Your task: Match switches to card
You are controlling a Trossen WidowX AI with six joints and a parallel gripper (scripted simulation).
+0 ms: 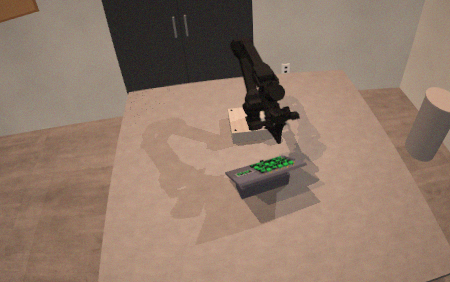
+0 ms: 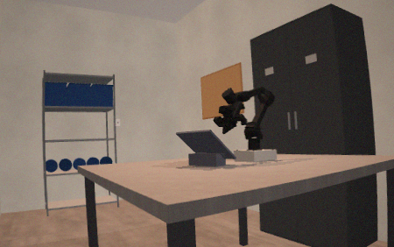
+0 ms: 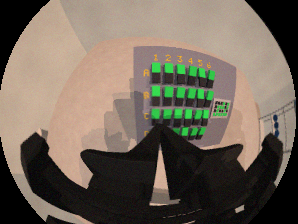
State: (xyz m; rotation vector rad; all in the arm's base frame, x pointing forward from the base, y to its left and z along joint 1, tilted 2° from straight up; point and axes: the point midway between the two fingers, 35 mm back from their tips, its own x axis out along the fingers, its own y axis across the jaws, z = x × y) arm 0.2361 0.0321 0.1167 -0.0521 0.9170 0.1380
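Note:
The switch grid (image 1: 275, 169) sits on a tilted grey panel (image 1: 265, 176) near the table's middle. Its rocker switches show green and dark grey halves. In the wrist view the grid (image 3: 181, 98) has several numbered columns and lettered rows, and the small card (image 3: 221, 108) lies at its right edge. The card also shows in the top view (image 1: 244, 173) on the panel's left end. My gripper (image 1: 278, 138) is shut and empty. It points down and hangs above the grid's near side, apart from the switches. Its closed fingertips (image 3: 158, 129) cover part of the nearest row.
The arm's white base plate (image 1: 238, 120) stands behind the panel. A dark cabinet (image 1: 177, 40) is beyond the table. A grey cylinder (image 1: 427, 124) stands on the floor at the right. A shelf (image 2: 79, 136) is at the far left in the exterior view.

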